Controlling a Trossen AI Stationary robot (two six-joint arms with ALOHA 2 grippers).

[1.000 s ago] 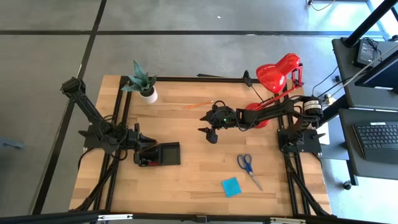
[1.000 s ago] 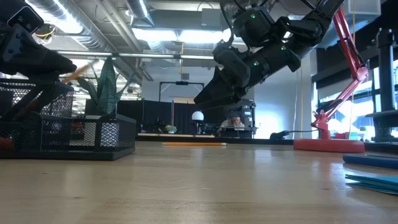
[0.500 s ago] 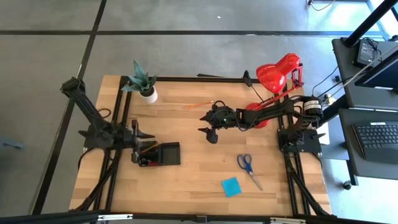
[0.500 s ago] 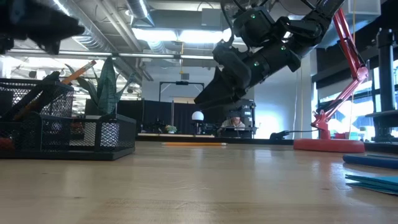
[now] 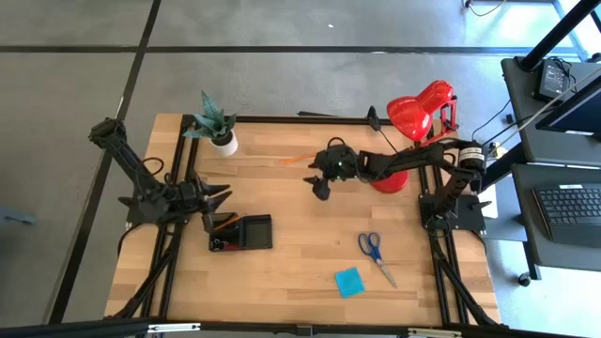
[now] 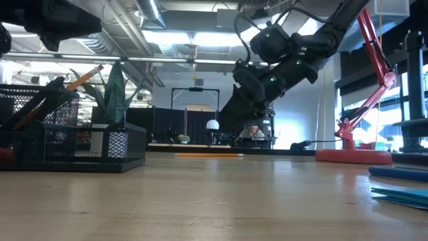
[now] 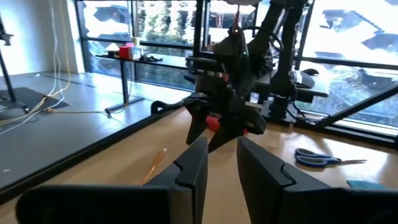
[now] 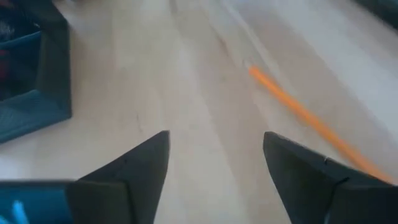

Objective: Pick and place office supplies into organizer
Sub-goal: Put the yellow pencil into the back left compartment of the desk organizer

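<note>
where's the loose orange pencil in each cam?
High: loose orange pencil on the table's far part, just left of the right gripper.
Low: thin orange line flat on the far tabletop, under the right gripper.
Left wrist: on the wood, ahead of the fingers.
Right wrist: diagonal, beyond the open fingers.
Shared landmark: the right gripper.

Looking down past two dark fingers point(image 8: 130, 174) of the right hand point(image 8: 217, 168), spread wide with bare wood between them. Beyond the gap, an orange pencil point(image 8: 305, 118) lying slantwise on the pale wooden bench point(image 8: 186, 81), touched by neither finger. Off to one side, a corner of the organizer point(image 8: 43, 93), tinted bluish, resting on the bench, well apart from the pencil.
</note>
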